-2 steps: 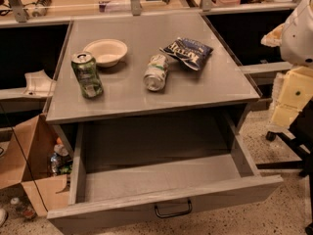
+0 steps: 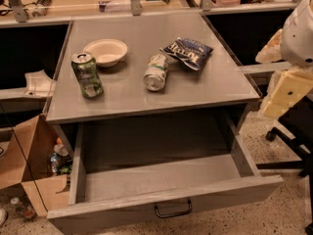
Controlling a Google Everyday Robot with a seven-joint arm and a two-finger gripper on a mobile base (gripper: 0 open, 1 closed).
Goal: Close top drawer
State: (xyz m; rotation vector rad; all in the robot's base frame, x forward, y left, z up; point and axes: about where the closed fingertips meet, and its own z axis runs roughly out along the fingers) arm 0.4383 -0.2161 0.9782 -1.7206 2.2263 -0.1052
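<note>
The top drawer (image 2: 161, 207) of the grey cabinet is pulled far out toward me. Its deep grey tray (image 2: 156, 177) holds nothing. A small dark loop handle (image 2: 173, 209) sits in the middle of its flat front. My arm's white and cream parts are at the right edge, and my gripper (image 2: 286, 94) hangs beside the cabinet's right side. It is higher than the cabinet top, above and to the right of the drawer's right corner, and touches nothing.
On the cabinet top (image 2: 205, 87) stand a green can (image 2: 87, 75), a white bowl (image 2: 105, 51), a can lying on its side (image 2: 155, 72) and a dark chip bag (image 2: 187, 53). An open cardboard box (image 2: 34, 175) stands at the left, and a chair base (image 2: 288, 146) at the right.
</note>
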